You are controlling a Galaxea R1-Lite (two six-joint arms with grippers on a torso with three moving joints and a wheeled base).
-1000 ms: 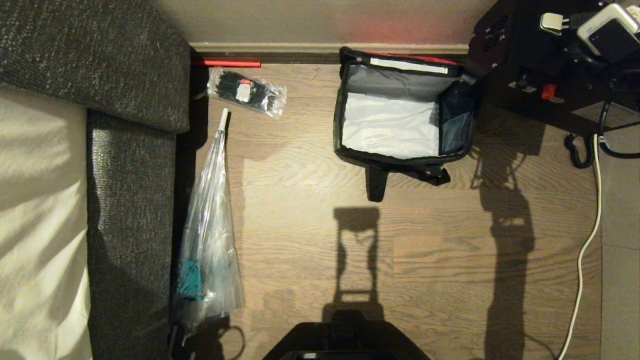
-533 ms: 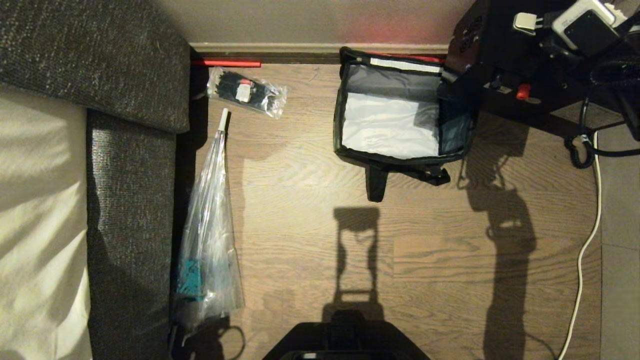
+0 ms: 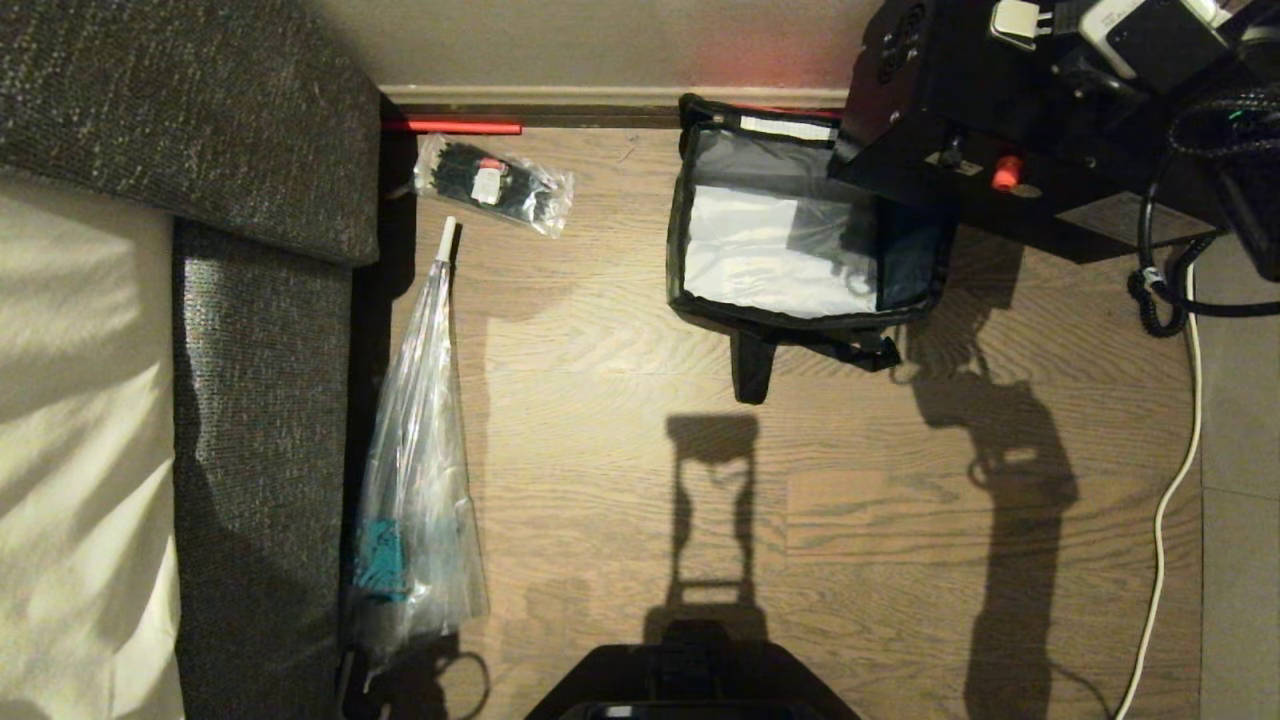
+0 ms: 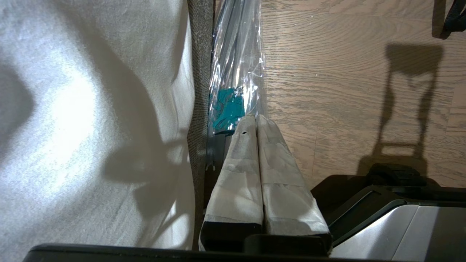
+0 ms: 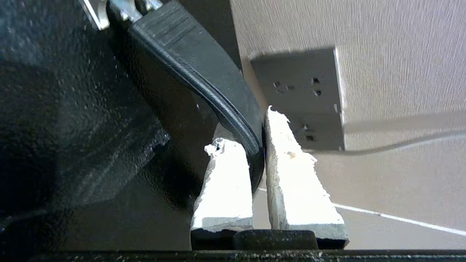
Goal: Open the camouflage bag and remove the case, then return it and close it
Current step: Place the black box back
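The camouflage bag (image 3: 760,160) stands open on the wood floor against the wall, its pale interior showing and nothing inside. The case (image 3: 960,90), a black rigid box, hangs in the air above the bag's far right corner and covers that corner. My right gripper (image 5: 256,145) is shut on the case's dark handle bar (image 5: 204,69); in the head view it sits at the top right edge (image 3: 1140,35). My left gripper (image 4: 256,120) is shut and empty, parked low beside the sofa edge.
A grey sofa (image 3: 200,150) fills the left. Beside it lie a clear-wrapped umbrella (image 3: 420,430) and a packet of black cable ties (image 3: 495,185). A white cable (image 3: 1170,500) and a coiled cord (image 3: 1150,290) run at the right. A wall socket (image 5: 302,94) is behind the case.
The case, held by my right gripper, has swung left from beside the bag to over its right end. The bag and the left arm have stayed still.
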